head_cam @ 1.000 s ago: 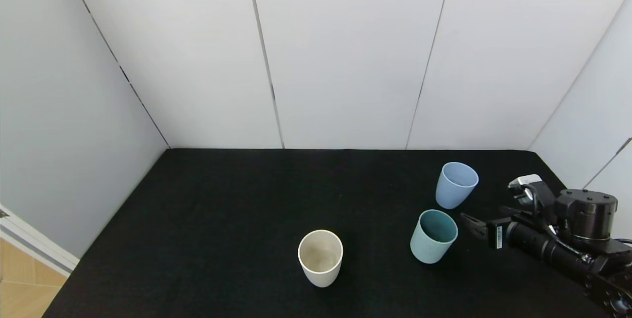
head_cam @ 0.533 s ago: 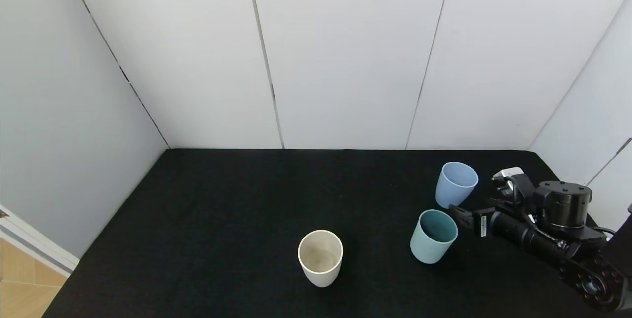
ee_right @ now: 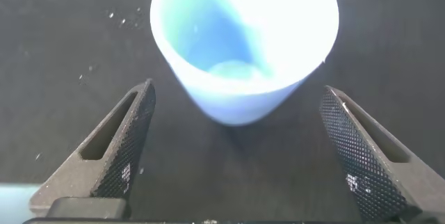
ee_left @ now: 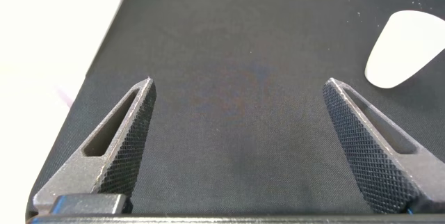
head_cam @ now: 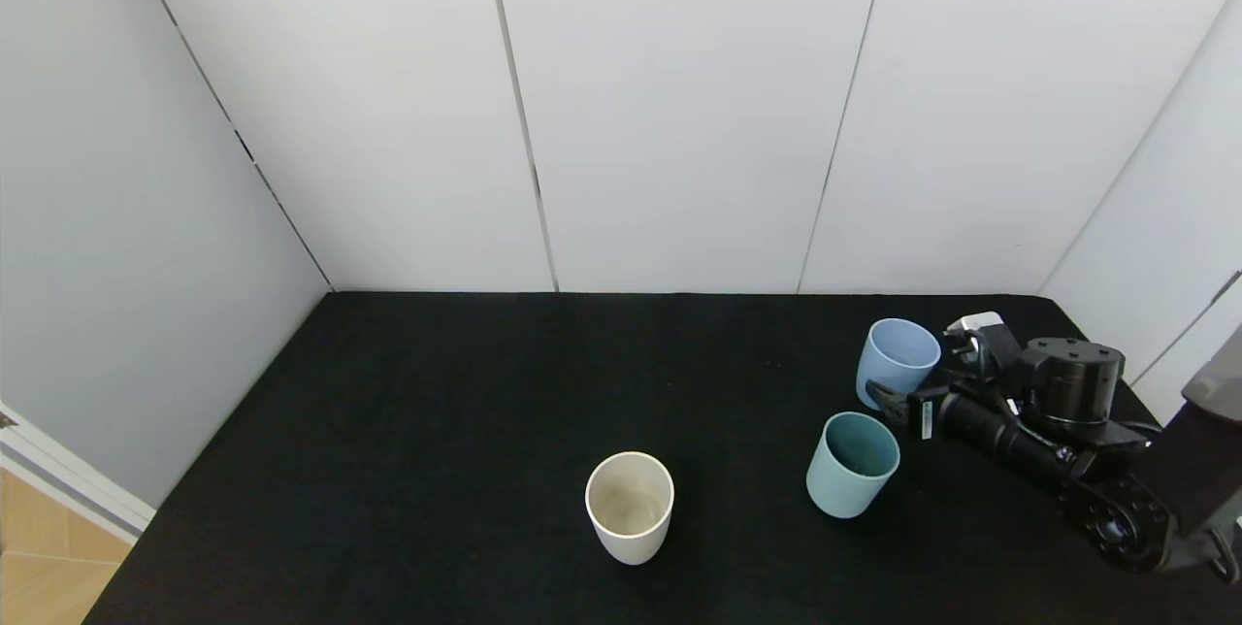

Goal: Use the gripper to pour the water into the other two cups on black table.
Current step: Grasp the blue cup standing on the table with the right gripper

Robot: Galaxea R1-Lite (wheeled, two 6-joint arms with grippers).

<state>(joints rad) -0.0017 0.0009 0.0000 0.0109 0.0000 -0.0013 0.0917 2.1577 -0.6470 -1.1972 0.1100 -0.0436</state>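
Your right gripper sat low over the black table at its right side, fingers spread wide apart and clamped on nothing. In the right wrist view the gripper had one finger on each side of the blue cup, with a gap between each finger and the cup wall, so it was lined up on the cup but not gripping it. From the head view its tip was just beside the base of the blue cup, on the side toward the green cup.

The blue cup stood upright near the table's far right corner. You could see a pale glint at its bottom in the right wrist view, probably the water, though I can't be certain of it.

The green cup stood upright just nearer than the blue one, close to it but not touching, and just beside the gripper's forearm. The white cup stood upright well to the left of the green cup, toward the table's near middle. Whether either held liquid, I couldn't tell.

Your left gripper hung above bare cloth with its fingers wide apart, and the white cup showed off to one side, well clear of it
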